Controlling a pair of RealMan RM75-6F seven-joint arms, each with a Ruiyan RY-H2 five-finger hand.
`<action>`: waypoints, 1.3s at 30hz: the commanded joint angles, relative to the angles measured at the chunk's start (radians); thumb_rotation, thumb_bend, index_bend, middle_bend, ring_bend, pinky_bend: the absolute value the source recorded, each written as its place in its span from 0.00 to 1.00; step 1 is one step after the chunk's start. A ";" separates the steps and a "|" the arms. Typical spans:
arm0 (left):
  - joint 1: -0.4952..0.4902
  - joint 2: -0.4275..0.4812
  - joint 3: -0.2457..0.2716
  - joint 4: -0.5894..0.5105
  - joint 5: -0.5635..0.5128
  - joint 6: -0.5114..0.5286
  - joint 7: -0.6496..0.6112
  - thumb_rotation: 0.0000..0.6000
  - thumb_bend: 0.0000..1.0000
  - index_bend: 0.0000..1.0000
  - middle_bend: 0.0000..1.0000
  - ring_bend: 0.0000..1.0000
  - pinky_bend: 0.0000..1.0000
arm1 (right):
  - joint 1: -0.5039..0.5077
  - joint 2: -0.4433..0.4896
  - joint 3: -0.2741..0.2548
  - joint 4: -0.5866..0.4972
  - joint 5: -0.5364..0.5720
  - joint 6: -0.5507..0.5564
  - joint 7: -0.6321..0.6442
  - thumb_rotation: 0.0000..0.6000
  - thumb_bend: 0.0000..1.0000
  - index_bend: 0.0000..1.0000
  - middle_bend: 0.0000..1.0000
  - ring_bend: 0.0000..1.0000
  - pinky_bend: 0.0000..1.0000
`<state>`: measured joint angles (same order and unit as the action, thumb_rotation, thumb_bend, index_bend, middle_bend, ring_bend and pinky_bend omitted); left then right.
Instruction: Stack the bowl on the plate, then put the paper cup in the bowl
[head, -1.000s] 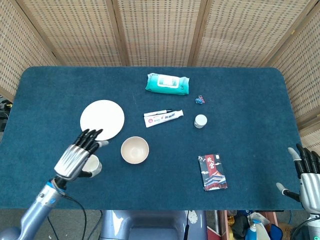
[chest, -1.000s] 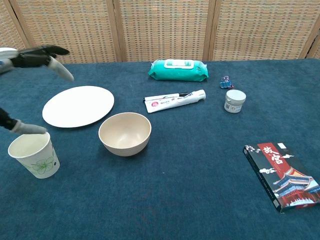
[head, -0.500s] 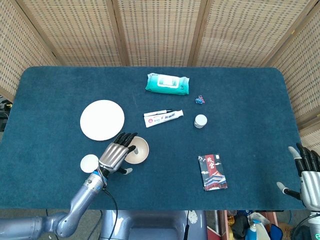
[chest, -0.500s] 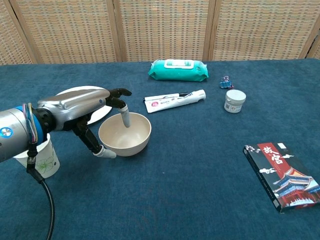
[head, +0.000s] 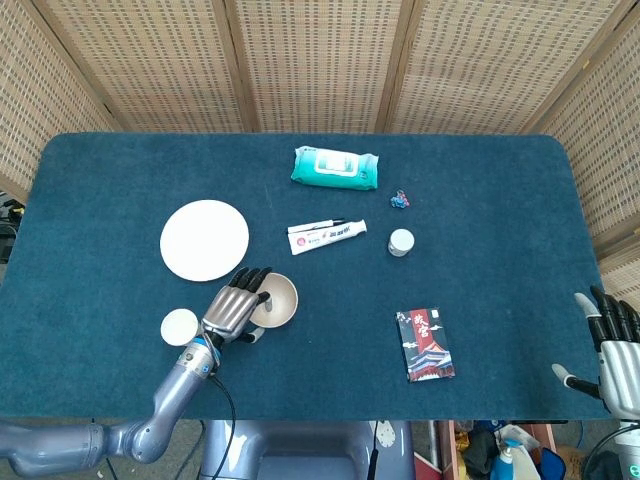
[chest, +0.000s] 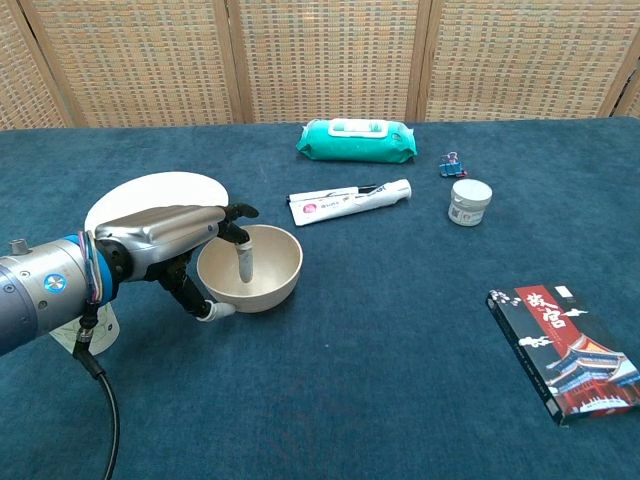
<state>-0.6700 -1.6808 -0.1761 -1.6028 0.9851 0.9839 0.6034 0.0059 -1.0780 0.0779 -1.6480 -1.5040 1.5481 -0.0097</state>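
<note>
Neither step is done. From the head view, the beige bowl (head: 272, 300) sits upright beside the white plate (head: 204, 239), paper cup (head: 180, 325) nearby. Right hand (head: 612, 345) idles, fingers spread. From the chest view, the left hand (chest: 185, 245) straddles the bowl's rim, not visibly clamped.

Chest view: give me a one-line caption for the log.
Left hand reaches the bowl, one finger dipping inside its rim, thumb outside; plate and paper cup wait beside it.
</note>
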 joint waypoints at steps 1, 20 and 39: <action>-0.005 -0.004 0.004 0.010 -0.010 -0.002 -0.006 1.00 0.30 0.50 0.00 0.00 0.00 | 0.001 -0.001 0.000 0.000 0.000 -0.002 0.001 1.00 0.00 0.06 0.00 0.00 0.00; -0.027 0.085 -0.035 -0.077 0.034 0.069 -0.059 1.00 0.37 0.64 0.00 0.00 0.00 | 0.005 -0.003 -0.003 0.001 0.002 -0.008 0.006 1.00 0.00 0.06 0.00 0.00 0.00; -0.111 0.232 -0.129 0.196 -0.235 -0.146 -0.195 1.00 0.38 0.64 0.00 0.00 0.00 | 0.040 -0.028 0.027 0.024 0.098 -0.084 -0.028 1.00 0.00 0.06 0.00 0.00 0.00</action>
<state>-0.7693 -1.4420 -0.3218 -1.4811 0.7692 0.8916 0.4516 0.0430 -1.1040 0.1021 -1.6241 -1.4101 1.4674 -0.0345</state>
